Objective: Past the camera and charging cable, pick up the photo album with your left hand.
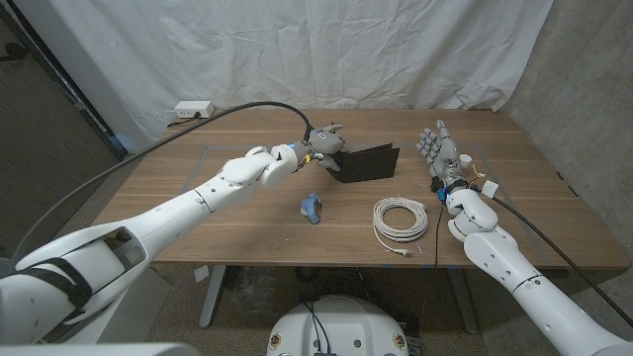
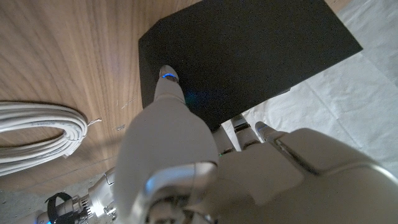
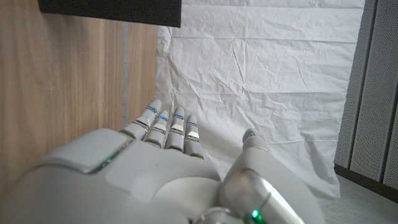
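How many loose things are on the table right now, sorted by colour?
Black: 1, the photo album, tilted up with the left hand at its edge.
White: 2, the coiled charging cable and the small cup by the right wrist.
Blue: 1, the small camera.
Total: 4.

wooden table (image 1: 247, 222), white backdrop (image 1: 297, 49), power strip (image 1: 194, 110)
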Robot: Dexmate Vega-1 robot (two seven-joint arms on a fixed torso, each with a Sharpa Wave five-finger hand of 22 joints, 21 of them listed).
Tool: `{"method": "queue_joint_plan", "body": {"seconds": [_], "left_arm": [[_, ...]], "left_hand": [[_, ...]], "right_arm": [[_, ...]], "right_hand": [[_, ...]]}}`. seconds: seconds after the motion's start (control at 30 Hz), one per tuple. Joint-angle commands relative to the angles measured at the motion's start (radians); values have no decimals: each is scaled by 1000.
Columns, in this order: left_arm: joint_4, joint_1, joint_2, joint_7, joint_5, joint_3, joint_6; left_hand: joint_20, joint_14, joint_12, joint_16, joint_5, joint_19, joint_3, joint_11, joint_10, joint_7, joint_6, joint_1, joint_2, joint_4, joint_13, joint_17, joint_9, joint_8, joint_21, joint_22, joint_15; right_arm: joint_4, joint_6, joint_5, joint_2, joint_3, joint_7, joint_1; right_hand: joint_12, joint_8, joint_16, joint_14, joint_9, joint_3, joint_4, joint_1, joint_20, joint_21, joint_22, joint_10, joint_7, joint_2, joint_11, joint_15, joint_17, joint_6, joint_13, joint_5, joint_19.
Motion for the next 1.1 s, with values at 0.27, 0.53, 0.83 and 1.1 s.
{"method": "queue_joint_plan", "body": {"seconds": [0.27,0.53,0.83,1.1], "left_arm": [[-54,28,7,-15,4,-18,73],[-79,42,10,-52,-7,-28,112],[-106,57,17,-48,-18,-44,134],[-129,54,22,-74,-15,-48,144]], "left_hand": [[24,54,18,5,-45,29,46,-1,98,0,93,47,28,5,24,9,14,40,3,3,-152],[18,87,31,11,-67,42,65,-1,155,1,148,58,26,10,43,13,23,75,2,3,-153],[6,113,38,15,-78,58,73,-2,188,3,175,57,22,17,56,14,14,89,4,2,-154],[11,120,36,14,-82,63,73,-1,192,2,176,56,15,18,60,15,9,89,4,2,-154]], "right_arm": [[0,-4,1,-5,-3,7,3],[0,-4,1,-7,-3,11,3],[-3,-3,-12,-9,-7,5,5],[-2,4,-23,-12,-7,2,0]], "right_hand": [[0,4,-1,3,3,-5,2,-3,-14,-7,3,4,0,3,3,1,4,5,3,-1,7],[-1,3,-1,3,3,-6,2,-3,-14,-10,3,4,0,3,4,0,4,3,3,-1,8],[0,4,0,5,3,-6,1,-3,-14,-14,3,4,-1,4,1,0,4,4,3,-1,9],[0,4,0,5,3,-7,0,-3,-13,-17,3,6,-2,5,1,-1,3,3,3,-1,10]]}}
